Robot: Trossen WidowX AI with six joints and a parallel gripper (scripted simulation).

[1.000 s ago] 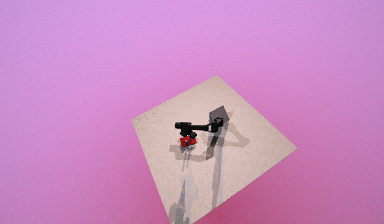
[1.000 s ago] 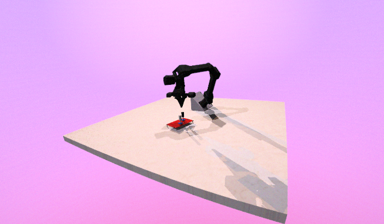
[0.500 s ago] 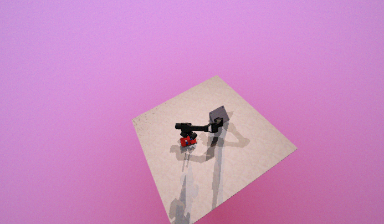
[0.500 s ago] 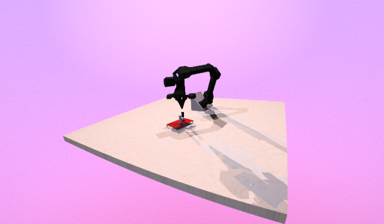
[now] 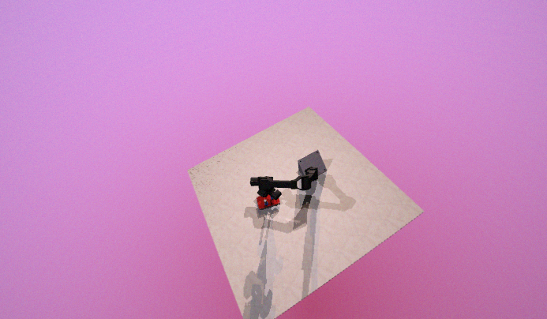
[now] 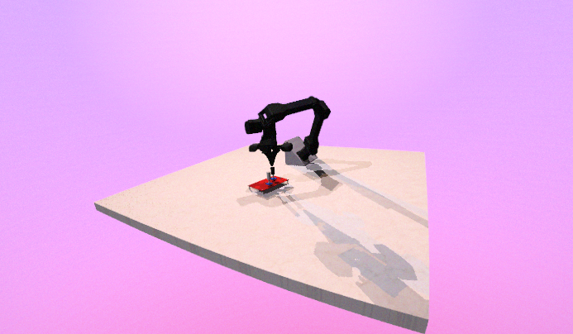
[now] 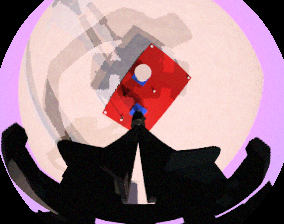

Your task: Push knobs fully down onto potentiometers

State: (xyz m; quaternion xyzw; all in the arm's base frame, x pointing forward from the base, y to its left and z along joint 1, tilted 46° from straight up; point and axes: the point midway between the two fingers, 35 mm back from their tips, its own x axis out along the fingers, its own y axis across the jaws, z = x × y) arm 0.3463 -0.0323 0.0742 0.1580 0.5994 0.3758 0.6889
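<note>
The red circuit board (image 5: 260,204) (image 6: 258,186) (image 7: 168,95) stands on short legs. A light grey knob (image 6: 268,176) (image 7: 143,73) stands over one blue potentiometer (image 7: 138,82). A black knob (image 6: 272,170) (image 7: 138,118) stands over the other blue potentiometer (image 7: 138,108), with a stretch of shaft seen below it in the exterior view. My gripper (image 6: 272,164) (image 7: 138,128) is shut and empty, pointing down just above the black knob. A thin gap shows between tips and knob in the exterior view. In the top view the gripper hides part of the board.
The grey base block (image 5: 311,162) (image 6: 295,154) of the arm stands behind the board. The arm arches from it over to the board. The table (image 5: 346,190) (image 6: 197,199) carries long shadows of the arm.
</note>
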